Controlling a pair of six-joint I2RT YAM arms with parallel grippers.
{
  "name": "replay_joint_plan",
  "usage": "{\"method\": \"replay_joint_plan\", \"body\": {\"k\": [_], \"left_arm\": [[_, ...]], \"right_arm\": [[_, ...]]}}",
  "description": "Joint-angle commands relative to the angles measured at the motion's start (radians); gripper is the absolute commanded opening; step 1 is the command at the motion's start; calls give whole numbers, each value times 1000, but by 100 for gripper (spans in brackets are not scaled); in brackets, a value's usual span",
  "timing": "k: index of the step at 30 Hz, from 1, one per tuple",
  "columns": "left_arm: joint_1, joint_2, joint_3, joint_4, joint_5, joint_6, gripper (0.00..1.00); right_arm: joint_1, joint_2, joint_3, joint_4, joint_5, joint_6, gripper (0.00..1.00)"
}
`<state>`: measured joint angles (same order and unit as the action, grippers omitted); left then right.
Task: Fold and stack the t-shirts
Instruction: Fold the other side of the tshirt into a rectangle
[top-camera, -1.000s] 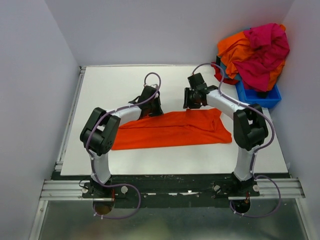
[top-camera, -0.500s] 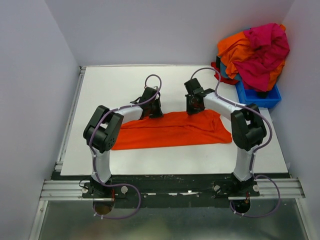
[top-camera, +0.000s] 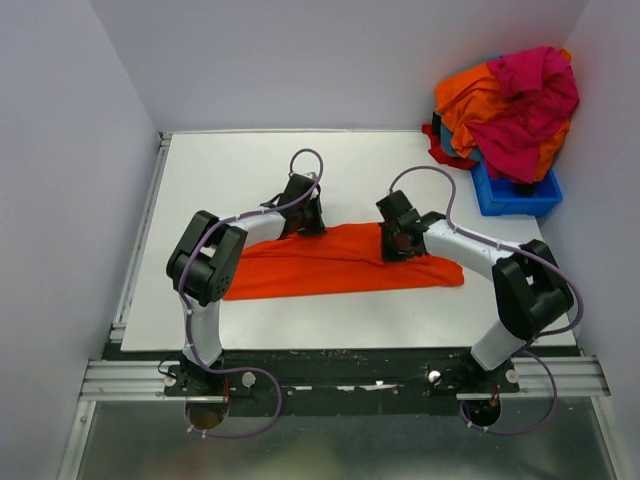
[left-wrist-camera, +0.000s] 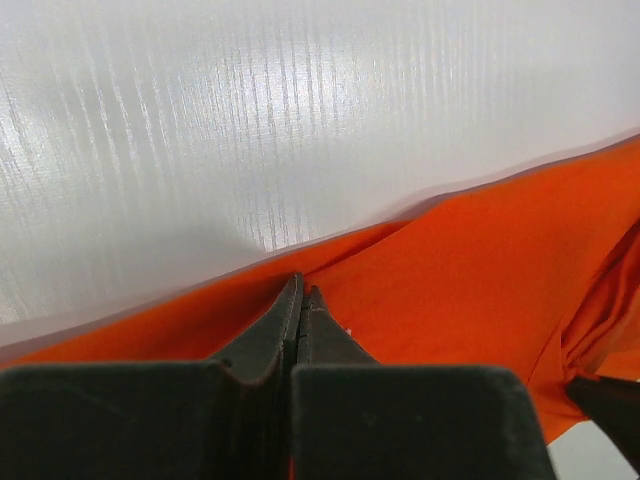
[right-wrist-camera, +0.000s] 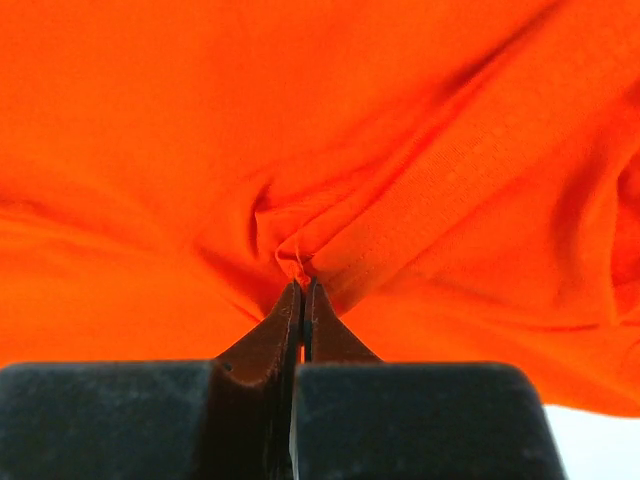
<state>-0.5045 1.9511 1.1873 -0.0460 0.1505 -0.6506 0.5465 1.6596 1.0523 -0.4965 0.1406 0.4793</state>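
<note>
Top external: orange t-shirt (top-camera: 340, 262) lay as long band on worktop (top-camera: 230, 170), folding unfinished. Left jaws clamped its far edge, right jaws clamped a pinch of its cloth. Other t-shirts (top-camera: 515, 100) sat heaped over blue bin (top-camera: 520, 195); no stack begun.

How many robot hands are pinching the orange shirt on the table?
2. The left hand pinches the orange shirt at its far edge, left of middle. The right hand pinches a bunched fold right of middle. None is hidden.

Nothing readable in any view, honestly: no text, labels, brands or numbers that I can make out.
</note>
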Motion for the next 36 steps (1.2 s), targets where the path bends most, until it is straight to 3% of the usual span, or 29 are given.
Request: {"method": "replay_joint_plan", "body": {"k": [1,2,3,4,9,12,17,20,25,36], "left_arm": [[-5,9,-6,1,9,17,0],[-5,9,-5,1,12,19,0],[-5,8,-5,1,12,19,0],[-5,8,-3,0,11,22,0],[-6,6,9,-9,11,28,0],[-14,-7,20,-28,-2,34,0],[-72,-72,75,-135,-143,83,0],[-97,-92,116,-186,-184,101,2],[-135,-81,204,-278,-261,137,11],[-196,98,304,-141,47,42,4]], "right_arm": [[33,-81,-96,4,-39,99,8],[36,-104,-121,-5,-36,125,11],[39,-128,-142,-8,-41,139,25],[43,-165,-173,-7,-53,154,48],[44,-358,-233,-25,-35,168,59],[41,-379,-174,-59,57,124,56],[17,-226,-14,-76,125,52,32],[-14,-126,67,-79,152,39,1],[-60,-11,138,-45,103,62,1],[-108,57,43,90,-62,99,1]]}}
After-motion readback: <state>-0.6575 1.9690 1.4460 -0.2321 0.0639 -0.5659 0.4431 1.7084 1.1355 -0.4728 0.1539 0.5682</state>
